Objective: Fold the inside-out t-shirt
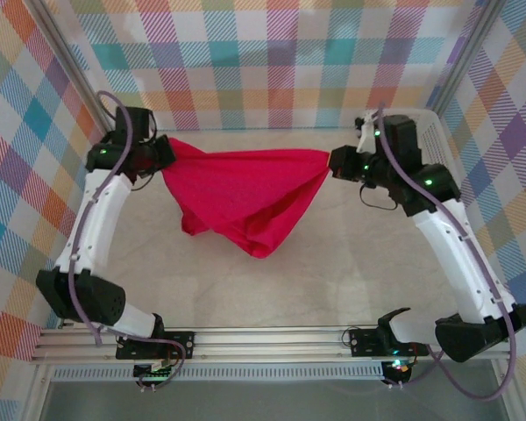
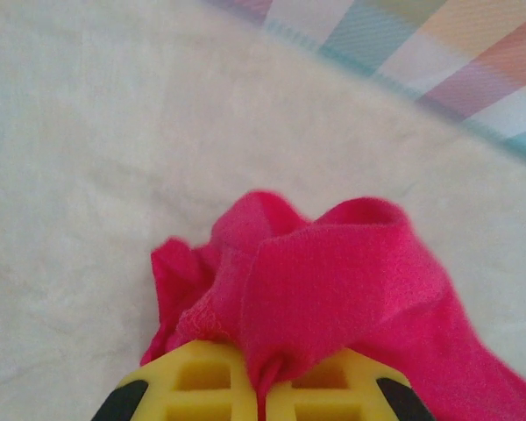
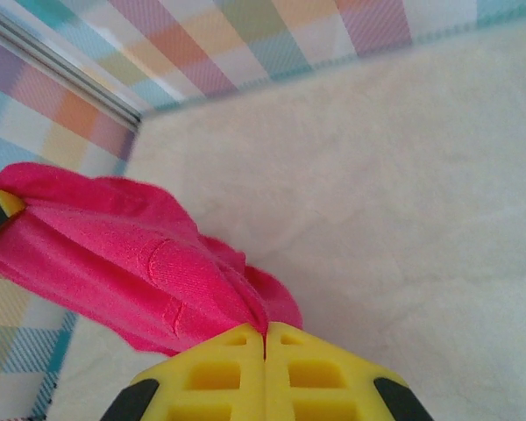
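Top external: t-shirt (image 1: 245, 193) taut left-to-right between left hand (image 1: 167, 150) and right hand (image 1: 330, 161), each clamped on it.

gripper: left gripper (image 2: 261, 386), yellow fingers (image 2: 202, 386) pressed together at the near edge, red cloth pinched in the seam between them
t-shirt (image 2: 333, 281): bright red, bunched in folds just past the fingertips, trailing off to the right
surface (image 2: 114, 132): pale, mottled, under and around the cloth
wall (image 2: 438, 53): pastel plaid, far right, blurred

Red t-shirt (image 1: 245, 189) stretched taut between two held corners, middle sagging onto table, creased.
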### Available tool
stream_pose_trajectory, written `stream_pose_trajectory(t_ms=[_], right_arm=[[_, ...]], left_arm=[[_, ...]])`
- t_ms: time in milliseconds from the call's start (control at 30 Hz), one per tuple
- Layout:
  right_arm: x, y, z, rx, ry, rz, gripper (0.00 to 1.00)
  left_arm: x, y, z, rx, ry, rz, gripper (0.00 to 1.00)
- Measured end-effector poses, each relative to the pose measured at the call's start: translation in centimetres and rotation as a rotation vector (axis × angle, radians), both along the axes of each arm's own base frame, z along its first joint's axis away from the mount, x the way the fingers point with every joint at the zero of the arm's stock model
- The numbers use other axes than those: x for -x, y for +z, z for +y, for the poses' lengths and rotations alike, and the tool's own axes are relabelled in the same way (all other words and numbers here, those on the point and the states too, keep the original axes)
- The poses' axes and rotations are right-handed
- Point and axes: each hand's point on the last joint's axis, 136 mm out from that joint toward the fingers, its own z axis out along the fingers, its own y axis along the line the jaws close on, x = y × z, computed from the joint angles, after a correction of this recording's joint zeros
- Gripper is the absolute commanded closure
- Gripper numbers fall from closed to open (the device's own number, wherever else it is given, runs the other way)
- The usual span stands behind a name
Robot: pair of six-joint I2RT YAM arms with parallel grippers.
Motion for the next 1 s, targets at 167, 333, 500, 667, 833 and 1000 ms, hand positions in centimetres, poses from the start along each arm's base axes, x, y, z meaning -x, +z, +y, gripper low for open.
stream_pose_trajectory(t_ms=[167,333,500,667,833,1000], right_arm=[[1.8,7.6,-0.9,-0.063,-0.001,-0.18,1.0],[1.0,7.6,-1.8,-0.06,-0.033,-0.196,1.0],[-6.3,-1.0,-2.8,-0.019,-0.105,-0.002,1.0],[-15.2,-13.7,-3.1,0.056,-0.167,0.295,0.49],[-15.7,-19.3,-2.4,0.11,-0.157,0.43,0.43],[-9.7,-19.6,4.2,0.124,0.01,0.412,0.42]], left_arm=[[3.1,11.9,0.2,0.011,-0.02,-0.302,1.0],[5.7,15.3,0.0,0.023,-0.05,-0.411,1.0],[-0.8,8.9,-1.6,0.031,-0.087,-0.235,1.0],[-13.7,-5.2,-2.4,-0.036,-0.052,0.075,0.44],[-14.4,-15.6,-2.3,-0.131,-0.035,0.328,0.35],[-5.5,-15.7,-4.7,-0.098,-0.1,0.367,0.35]])
